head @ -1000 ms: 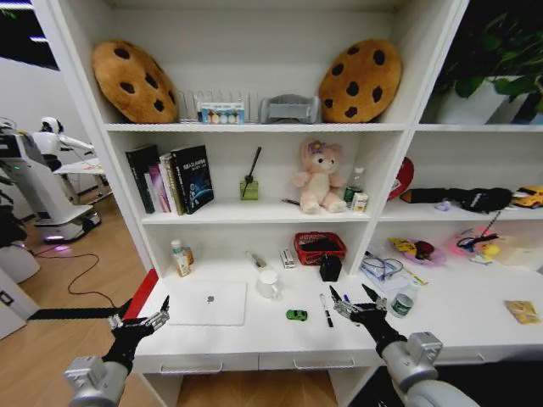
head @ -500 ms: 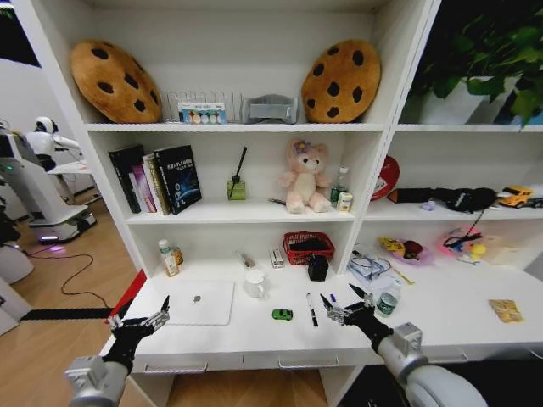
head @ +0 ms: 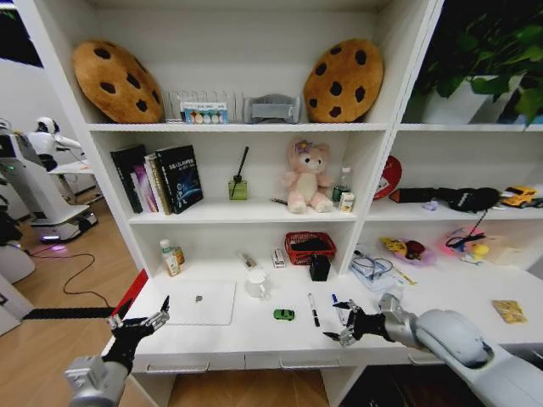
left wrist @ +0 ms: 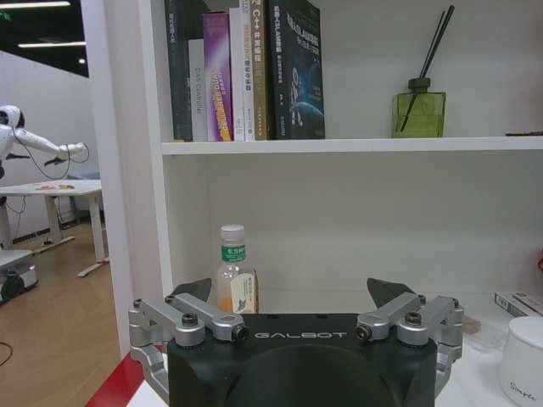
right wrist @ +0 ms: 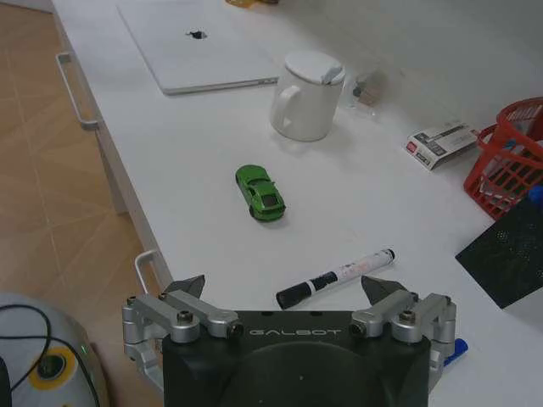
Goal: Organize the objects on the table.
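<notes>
On the white table point(head: 254, 332) lie a silver laptop point(head: 199, 303), a small green toy car point(head: 283, 315), a black pen point(head: 312, 309) and a blue pen point(head: 338, 305). A yellow packet point(head: 509, 310) rests far right. My right gripper point(head: 333, 322) hovers open over the table's front edge beside the pens. Its wrist view shows the open gripper point(right wrist: 284, 287) just above the black pen point(right wrist: 335, 277), with the green car point(right wrist: 260, 192) and the laptop point(right wrist: 199, 51) beyond. My left gripper point(head: 140, 324) waits open off the table's left corner, and its wrist view shows the same open gripper point(left wrist: 290, 292).
A white mug point(head: 256, 284), a black mesh holder point(head: 319, 268) and a red basket point(head: 313, 248) stand behind the pens. A small bottle point(head: 170, 257) stands at back left. Shelves with books, a plush bear and cushions rise behind. Drawer handles point(right wrist: 69, 89) line the front.
My right arm has swung round, so its gripper now points left and sits lower at the table's front by the pens. The camera shifted slightly. The left arm has not moved.
</notes>
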Robot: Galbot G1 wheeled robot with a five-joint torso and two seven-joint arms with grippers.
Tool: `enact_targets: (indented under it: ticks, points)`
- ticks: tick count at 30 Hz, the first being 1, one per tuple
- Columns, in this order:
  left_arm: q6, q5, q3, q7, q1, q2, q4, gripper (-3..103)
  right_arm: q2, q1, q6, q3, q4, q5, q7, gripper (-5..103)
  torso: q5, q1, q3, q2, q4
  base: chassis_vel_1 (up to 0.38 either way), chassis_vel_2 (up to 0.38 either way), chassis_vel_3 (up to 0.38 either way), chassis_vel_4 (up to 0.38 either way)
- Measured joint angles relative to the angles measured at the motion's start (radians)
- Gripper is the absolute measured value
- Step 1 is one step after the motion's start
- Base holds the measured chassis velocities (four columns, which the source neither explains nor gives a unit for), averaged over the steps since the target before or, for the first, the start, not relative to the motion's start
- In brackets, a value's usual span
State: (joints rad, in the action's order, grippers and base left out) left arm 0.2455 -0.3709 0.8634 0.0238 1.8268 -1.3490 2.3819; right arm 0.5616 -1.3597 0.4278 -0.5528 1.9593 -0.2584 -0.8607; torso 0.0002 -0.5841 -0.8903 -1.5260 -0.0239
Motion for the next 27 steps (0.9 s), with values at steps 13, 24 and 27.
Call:
enact_targets:
  ticks: [13, 24, 27]
  points:
    - [0.0, 0.0, 0.0, 0.0, 0.0, 0.0, 0.0, 100, 0.083, 0.3, -0.059, 0.265, -0.102, 0.157, -0.095, 100, -0.0007, 0.0, 0.0, 0.0, 0.0003, 0.0, 0.0, 0.0, 0.0]
    - [0.0, 0.0, 0.0, 0.0, 0.0, 0.0, 0.0, 100, 0.212, 0.381, -0.03, 0.406, -0.205, 0.133, 0.016, 100, -0.0003, 0.0, 0.0, 0.0, 0.0, 0.0, 0.0, 0.0, 0.0]
    - [0.0, 0.0, 0.0, 0.0, 0.0, 0.0, 0.0, 100, 0.226, 0.384, -0.022, 0.411, -0.226, 0.12, 0.035, 100, -0.0003, 0.0, 0.0, 0.0, 0.0, 0.0, 0.0, 0.0, 0.0]
